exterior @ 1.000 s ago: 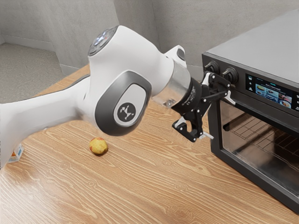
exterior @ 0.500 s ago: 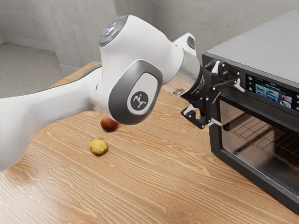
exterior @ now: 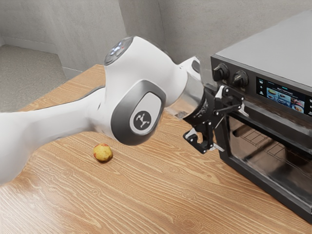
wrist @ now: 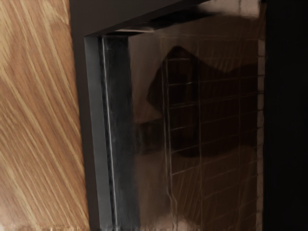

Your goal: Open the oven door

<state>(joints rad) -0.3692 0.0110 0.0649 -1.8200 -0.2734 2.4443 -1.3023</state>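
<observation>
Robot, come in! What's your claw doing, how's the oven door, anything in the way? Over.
Gripper open, close by the oven door. Door not wide open; perhaps slightly ajar. Yellow fruit on the table, away from the door.

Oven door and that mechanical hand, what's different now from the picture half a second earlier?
The oven door has tipped slightly open, its top edge now lower and farther out. The hand has come down and a little toward the exterior view's left. It has grasped nothing; its fingers remain apart. The yellow fruit stayed put.
</observation>
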